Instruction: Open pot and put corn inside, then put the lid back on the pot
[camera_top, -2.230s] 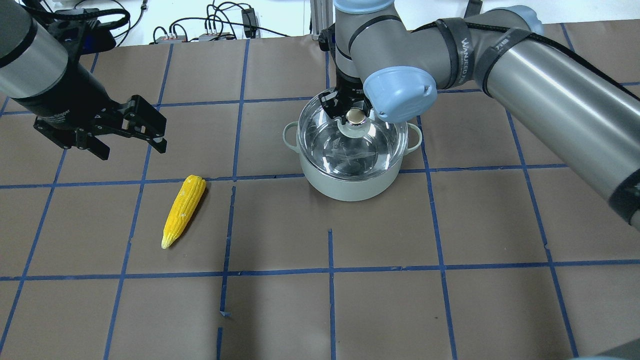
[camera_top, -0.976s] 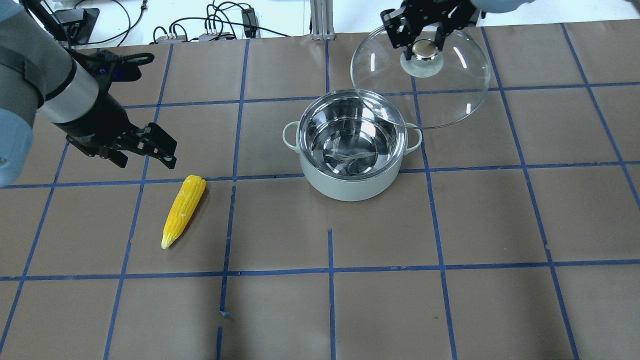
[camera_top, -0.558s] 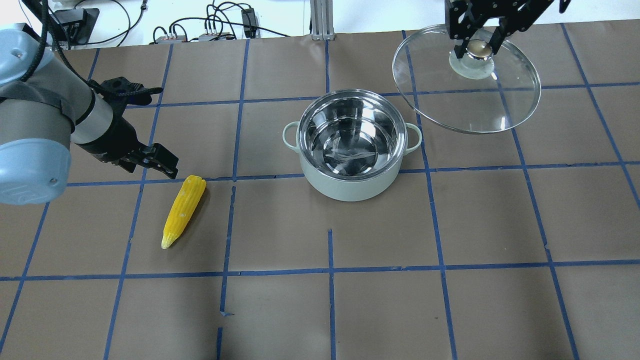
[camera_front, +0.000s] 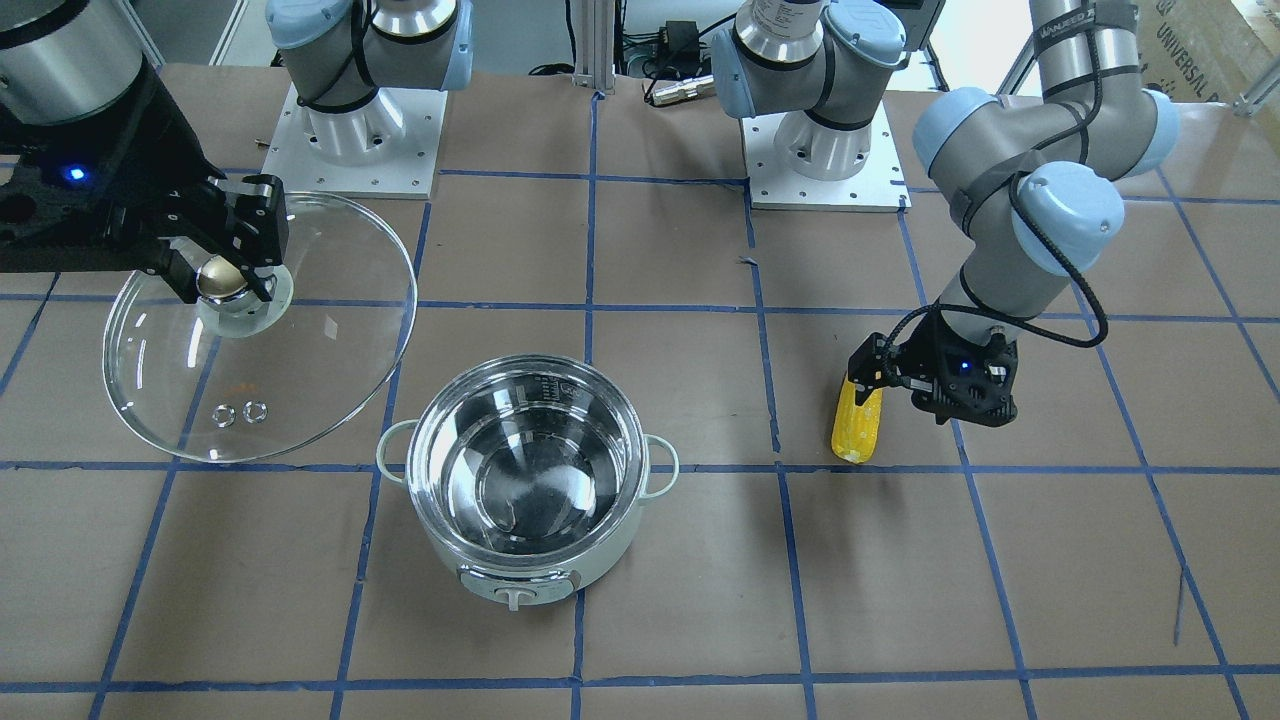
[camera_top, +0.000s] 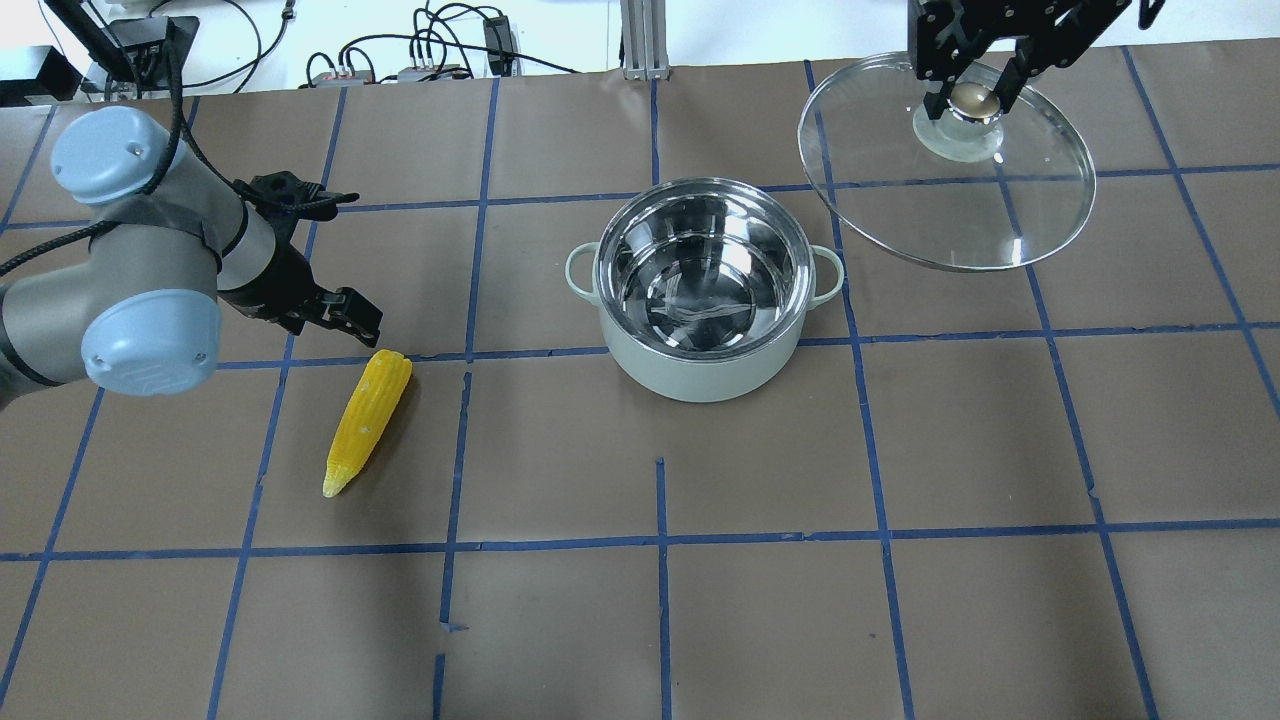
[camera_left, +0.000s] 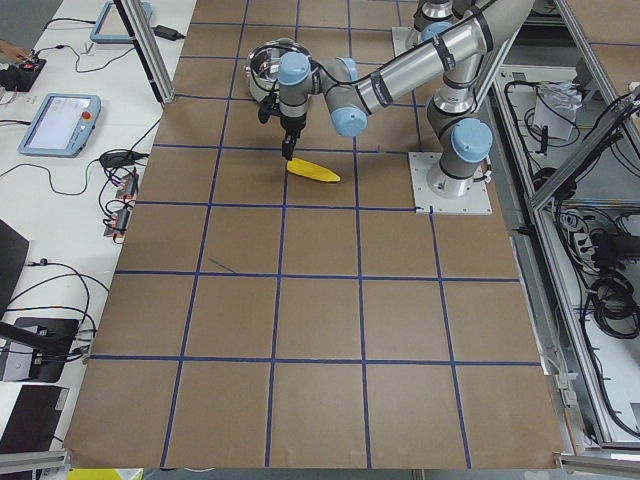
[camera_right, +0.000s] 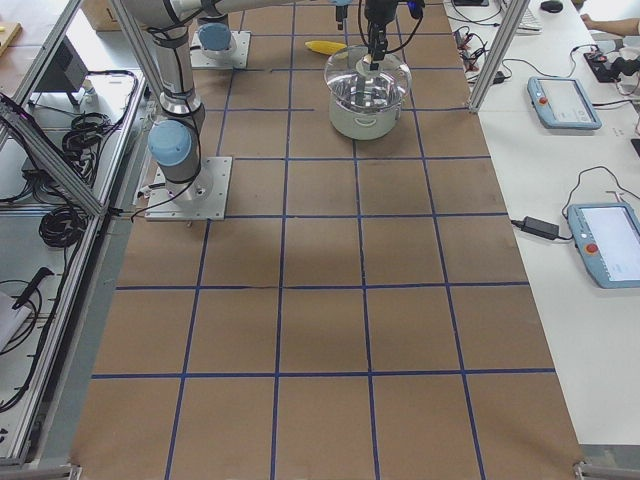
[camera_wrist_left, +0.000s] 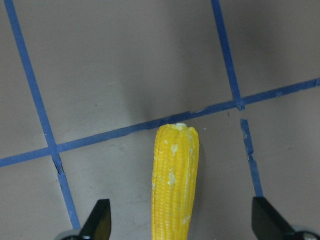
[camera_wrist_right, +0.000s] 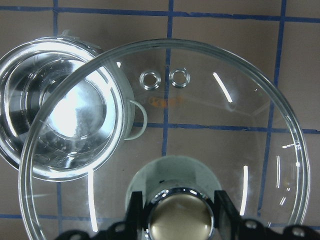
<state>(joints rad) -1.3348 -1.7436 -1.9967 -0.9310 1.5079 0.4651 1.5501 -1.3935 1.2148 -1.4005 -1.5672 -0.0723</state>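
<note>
- The pot (camera_top: 700, 378) stands upright and uncovered near the middle of the surface (camera_top: 900, 450). Its steel interior is empty, and the dial faces away from the robot.
- The right gripper (camera_top: 968, 95) is closed on the knob (camera_front: 222, 278) of the lid (camera_top: 950, 205).
- The lid is held off the surface, level, on the robot's right side of the pot. Overhead, its rim lies just clear of the pot's right handle.
- Two vent holes (camera_front: 238, 412) sit near the lid's edge.
- The corn (camera_top: 368, 420) lies flat on the surface, well apart from the pot on the robot's left. Its pointed end is toward the robot.
- The left gripper (camera_wrist_left: 182, 222) is wide open and holds nothing.
- It hangs over the corn with one finger on each side. In the wrist view, a gap separates each of the fingers (camera_wrist_left: 100, 220) from the corn.
</note>
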